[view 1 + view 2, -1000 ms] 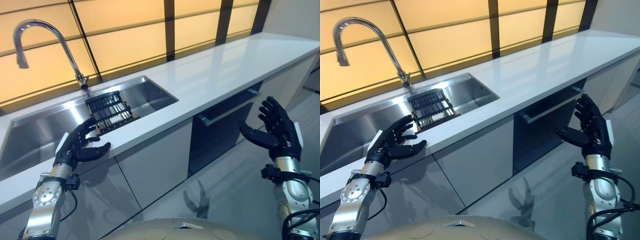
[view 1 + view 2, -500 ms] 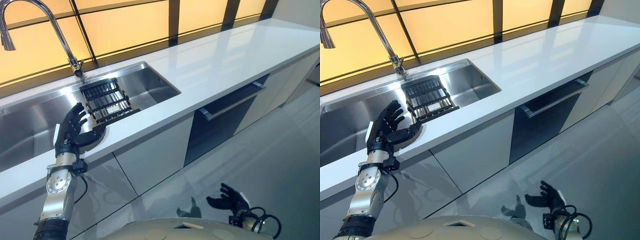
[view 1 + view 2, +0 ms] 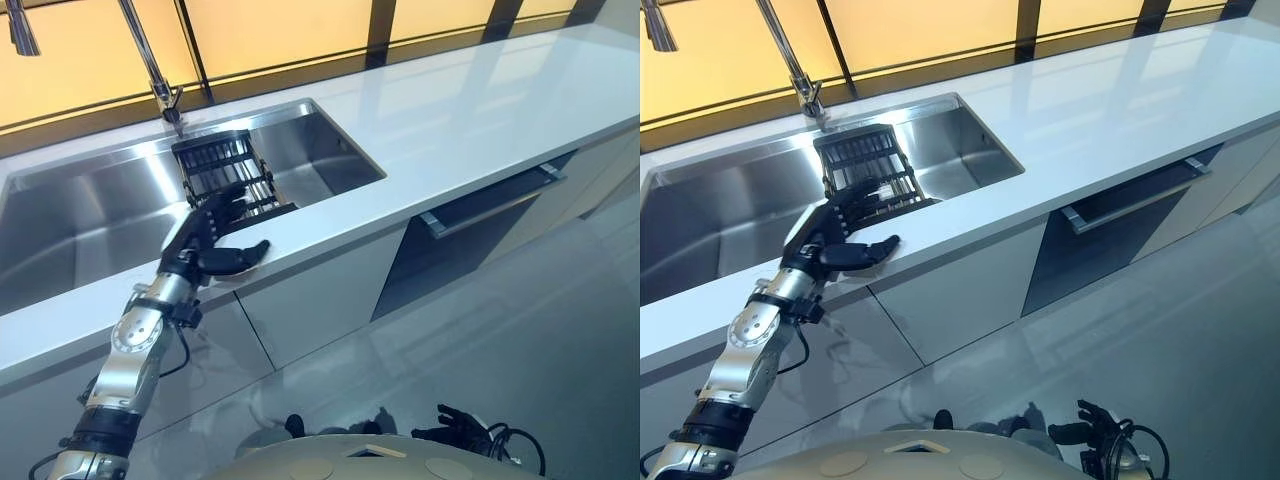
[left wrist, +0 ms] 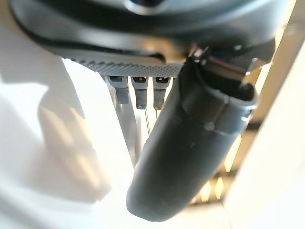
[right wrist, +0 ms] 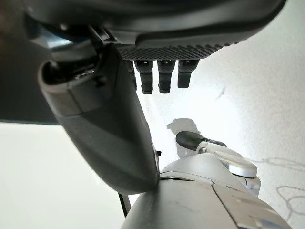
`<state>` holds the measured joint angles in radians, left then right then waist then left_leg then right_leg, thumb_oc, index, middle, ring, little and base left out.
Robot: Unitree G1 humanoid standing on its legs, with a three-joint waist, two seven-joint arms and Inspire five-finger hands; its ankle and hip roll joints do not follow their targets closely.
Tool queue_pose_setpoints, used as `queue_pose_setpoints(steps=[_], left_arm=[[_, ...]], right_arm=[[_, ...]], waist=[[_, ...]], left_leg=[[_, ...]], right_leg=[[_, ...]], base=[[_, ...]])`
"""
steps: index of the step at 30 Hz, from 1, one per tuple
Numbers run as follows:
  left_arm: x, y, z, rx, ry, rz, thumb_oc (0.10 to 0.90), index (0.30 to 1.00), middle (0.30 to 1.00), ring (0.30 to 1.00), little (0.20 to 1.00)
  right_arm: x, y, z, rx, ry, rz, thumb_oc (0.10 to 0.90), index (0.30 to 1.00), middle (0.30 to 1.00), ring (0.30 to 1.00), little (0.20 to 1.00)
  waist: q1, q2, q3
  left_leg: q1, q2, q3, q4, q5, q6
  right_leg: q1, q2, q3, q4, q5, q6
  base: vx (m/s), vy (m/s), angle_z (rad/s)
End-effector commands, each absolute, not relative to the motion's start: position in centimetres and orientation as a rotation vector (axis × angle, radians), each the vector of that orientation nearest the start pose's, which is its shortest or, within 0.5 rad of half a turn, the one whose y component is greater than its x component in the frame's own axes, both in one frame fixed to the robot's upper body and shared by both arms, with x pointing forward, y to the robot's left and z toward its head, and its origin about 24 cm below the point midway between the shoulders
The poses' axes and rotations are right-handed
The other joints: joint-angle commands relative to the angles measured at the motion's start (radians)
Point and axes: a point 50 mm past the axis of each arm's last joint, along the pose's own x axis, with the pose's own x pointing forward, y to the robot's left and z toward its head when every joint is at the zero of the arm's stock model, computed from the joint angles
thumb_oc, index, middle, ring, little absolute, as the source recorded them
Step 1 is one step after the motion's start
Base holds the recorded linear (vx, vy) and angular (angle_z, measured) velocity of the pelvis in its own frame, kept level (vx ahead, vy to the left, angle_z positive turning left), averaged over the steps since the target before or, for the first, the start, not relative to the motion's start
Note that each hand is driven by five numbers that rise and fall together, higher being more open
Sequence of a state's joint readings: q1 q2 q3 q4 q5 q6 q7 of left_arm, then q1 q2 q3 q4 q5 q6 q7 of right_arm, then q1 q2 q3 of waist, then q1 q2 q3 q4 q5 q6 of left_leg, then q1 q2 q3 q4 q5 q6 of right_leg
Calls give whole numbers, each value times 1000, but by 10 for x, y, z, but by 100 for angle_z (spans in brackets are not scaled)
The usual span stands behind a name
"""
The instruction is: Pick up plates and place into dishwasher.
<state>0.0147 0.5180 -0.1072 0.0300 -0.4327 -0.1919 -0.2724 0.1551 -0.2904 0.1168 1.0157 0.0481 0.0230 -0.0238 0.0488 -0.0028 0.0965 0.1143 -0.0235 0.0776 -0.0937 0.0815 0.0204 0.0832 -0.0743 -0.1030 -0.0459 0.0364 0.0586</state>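
My left hand (image 3: 213, 240) had reached the white counter (image 3: 470, 100) edge beside the black slatted rack (image 3: 868, 172) in the steel sink (image 3: 90, 215), fingers spread, holding nothing. My right hand (image 3: 1090, 433) had dropped low, fingers relaxed apart. No plate was visible to me.

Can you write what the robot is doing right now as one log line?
left robot hand: open, over counter edge by rack in sink | right robot hand: low, open | plates: none held
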Motion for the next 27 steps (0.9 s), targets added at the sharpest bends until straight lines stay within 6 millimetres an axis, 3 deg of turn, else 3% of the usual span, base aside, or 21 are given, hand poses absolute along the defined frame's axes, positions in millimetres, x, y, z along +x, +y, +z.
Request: queue_pose_setpoints(steps=[1, 8, 13, 22, 25, 26, 27], left_arm=[[252, 121, 119, 14, -360, -841, 800, 900, 900, 900, 900], [241, 83, 130, -99, -357, -1050, 800, 900, 900, 900, 900], [233, 62, 119, -179, -249, -1167, 800, 900, 900, 900, 900], [223, 44, 62, -86, 102, -1198, 800, 900, 900, 900, 900], [223, 51, 25, -25, 280, -1060, 800, 900, 900, 900, 900], [225, 64, 1, 61, 355, -962, 800, 900, 900, 900, 900], [225, 68, -7, 86, 394, -927, 800, 900, 900, 900, 900]], right_arm=[[98, -252, -148, -373, 1114, -43, 800, 900, 900, 900, 900], [102, -238, -152, -403, 1110, 44, 800, 900, 900, 900, 900], [107, -229, -152, -423, 1106, 95, 800, 900, 900, 900, 900], [113, -226, -152, -461, 1121, 140, 800, 900, 900, 900, 900], [113, -223, -153, -469, 1124, 159, 800, 900, 900, 900, 900], [114, -222, -153, -470, 1124, 171, 800, 900, 900, 900, 900], [114, -222, -153, -471, 1125, 175, 800, 900, 900, 900, 900]], waist=[[-66, 11, -5], [-80, 11, -5], [-90, 10, -6], [-101, 11, -12], [-104, 10, -14], [-103, 7, -14], [-102, 6, -13]], left_leg=[[50, -51, -15, 12, -114, -2], [53, -52, -18, 8, -118, 3], [54, -52, -19, 7, -119, 3], [53, -50, -17, 6, -121, 3], [54, -48, -16, 7, -120, 3], [54, -47, -15, 7, -121, 4], [54, -47, -15, 7, -121, 5]], right_leg=[[47, 51, -34, 16, -32, 32], [46, 55, -25, 16, -35, 35], [45, 57, -18, 16, -35, 37], [41, 62, -6, 17, -37, 39], [39, 64, -2, 19, -37, 40], [40, 65, -2, 20, -39, 40], [40, 66, -1, 20, -38, 40]], base=[[19, -31, 3], [8, -18, -3], [12, -25, -11], [4, -7, -2], [2, -2, -1], [7, -6, -5], [8, -9, -4]])
